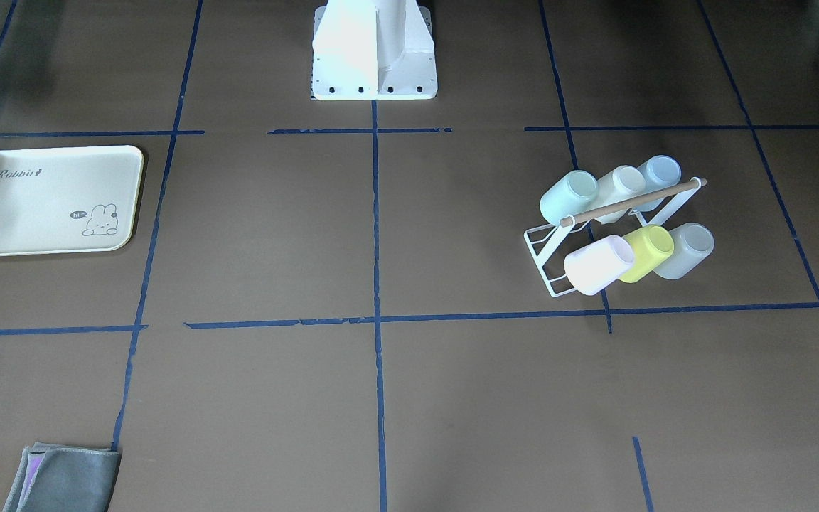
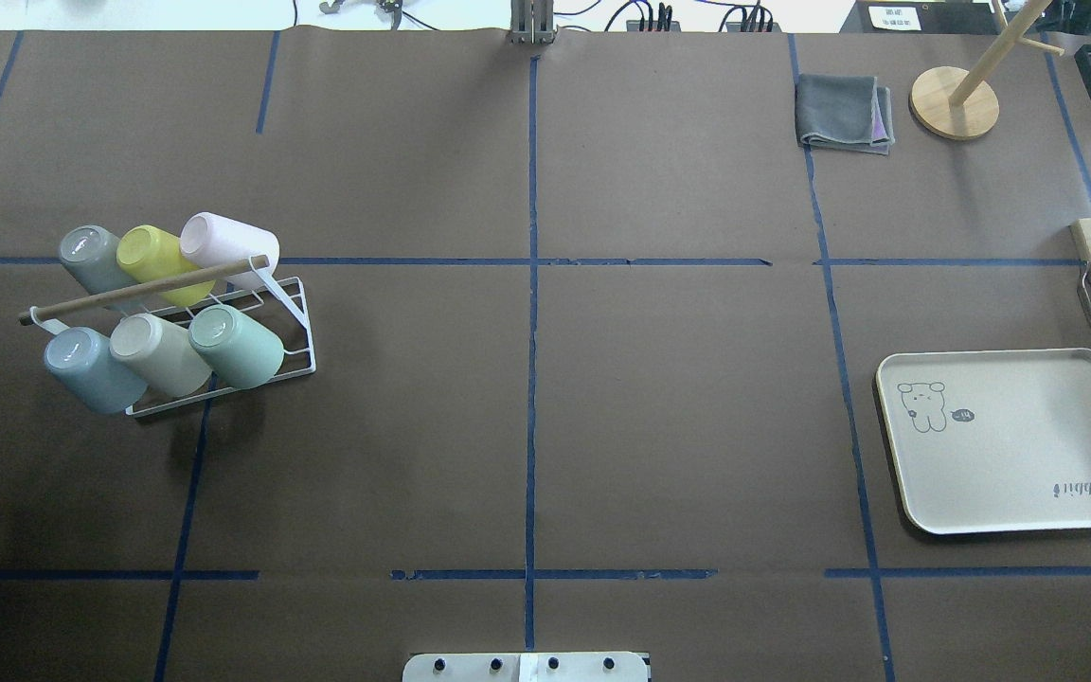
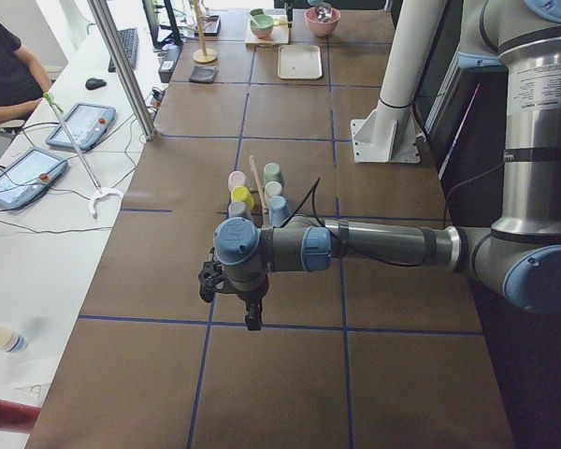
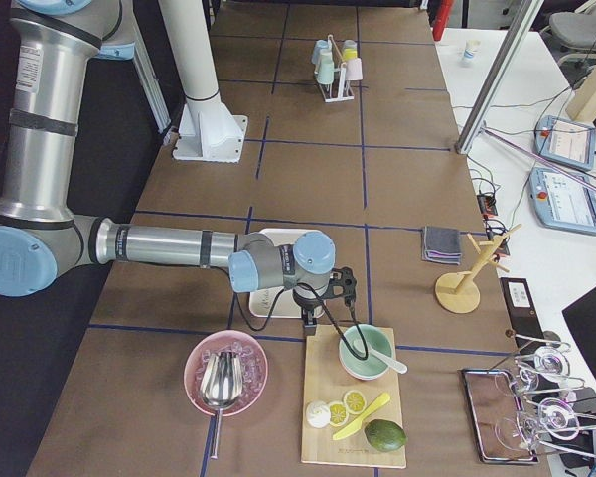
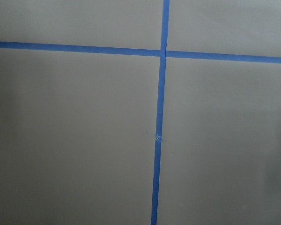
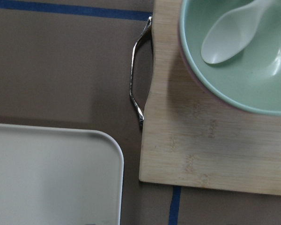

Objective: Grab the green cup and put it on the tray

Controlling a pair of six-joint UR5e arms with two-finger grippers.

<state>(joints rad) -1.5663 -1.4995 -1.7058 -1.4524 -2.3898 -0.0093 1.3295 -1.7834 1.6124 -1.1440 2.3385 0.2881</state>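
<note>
The green cup (image 2: 235, 346) lies tilted on a white wire rack (image 2: 304, 332) at the table's left, at the rack's end nearest the centre, beside a cream cup. It also shows in the front view (image 1: 567, 198) and the left side view (image 3: 273, 173). The cream tray (image 2: 1010, 440) lies empty on the right, also seen in the front view (image 1: 47, 203); its corner shows in the right wrist view (image 6: 51, 173). My left gripper (image 3: 253, 323) hangs over bare table well left of the rack. My right gripper (image 4: 309, 322) hangs by the tray's outer edge. I cannot tell if either is open.
The rack also holds pink (image 2: 228, 242), yellow-green (image 2: 157, 258), grey, cream and pale blue (image 2: 86, 367) cups under a wooden bar. A wooden board (image 6: 215, 154) with a green bowl (image 6: 243, 61) and spoon lies right of the tray. A grey cloth (image 2: 844, 114) and wooden stand (image 2: 955, 102) sit far right.
</note>
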